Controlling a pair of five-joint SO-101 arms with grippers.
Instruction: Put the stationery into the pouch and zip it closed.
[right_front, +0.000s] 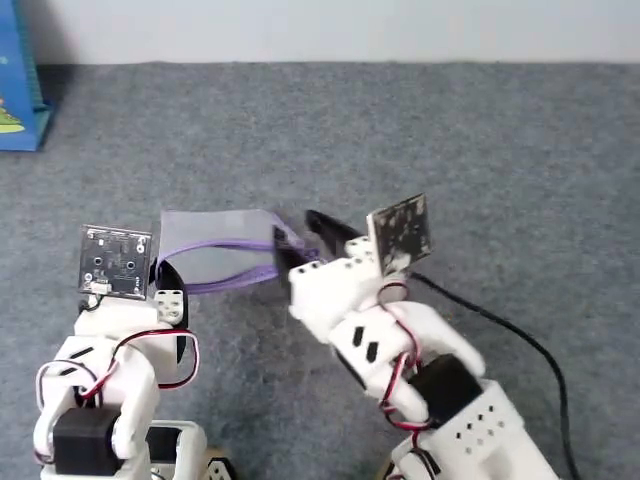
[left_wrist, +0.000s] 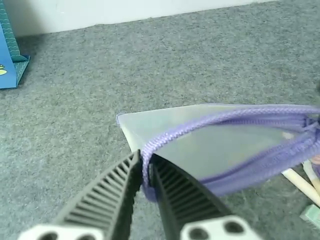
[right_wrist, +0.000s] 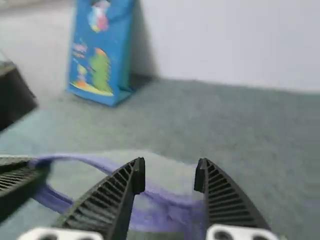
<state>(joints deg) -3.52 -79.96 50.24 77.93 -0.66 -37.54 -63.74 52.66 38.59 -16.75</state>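
A translucent pouch (right_front: 215, 250) with a purple zipper lies on the grey carpet between the two arms. My left gripper (left_wrist: 145, 167) is shut on the pouch's (left_wrist: 220, 145) zipper edge at its left end and lifts that corner a little. At the pouch's other end my right gripper (right_wrist: 168, 176) stands open, its fingers just above and either side of the purple zipper (right_wrist: 165, 202). In the high view the right gripper (right_front: 300, 238) sits at the pouch's right end. A wooden pencil end (left_wrist: 300, 184) and a small pale eraser (left_wrist: 312, 216) lie beside the pouch mouth.
A blue printed box (right_front: 18, 90) stands at the far left by the white wall, also in the right wrist view as the blue box (right_wrist: 102, 50). A black cable (right_front: 510, 330) trails to the right of the right arm. Grey carpet (right_front: 450, 140) stretches behind the pouch.
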